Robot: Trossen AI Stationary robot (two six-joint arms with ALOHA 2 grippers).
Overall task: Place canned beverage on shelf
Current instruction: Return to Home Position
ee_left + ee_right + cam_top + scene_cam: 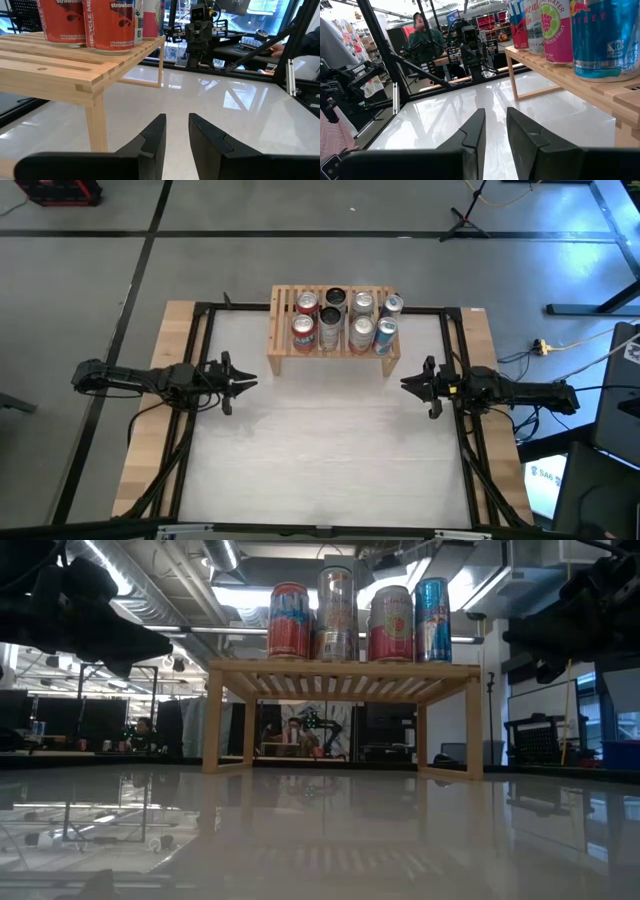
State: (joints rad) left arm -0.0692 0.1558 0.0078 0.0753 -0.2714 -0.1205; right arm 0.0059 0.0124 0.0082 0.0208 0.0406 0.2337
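Observation:
The shelf (284,302), a low light-wood rack with a slatted top, stands on its short legs at the table's far middle (340,670). Several canned beverages (331,330) stand upright on it in two rows, red, silver, pink and blue (289,620). My left gripper (250,383) hovers level at the table's left side, shut and empty, with the shelf's near corner (60,65) ahead of its fingers (176,117). My right gripper (406,385) hovers level at the right side, shut and empty (495,111), with the shelf's other end (580,80) beside it.
White tabletop (330,440) lies bare between the two grippers and toward the near edge. Black frame rails (200,340) run along the table's sides. A person (422,35) stands beyond the table behind the left arm.

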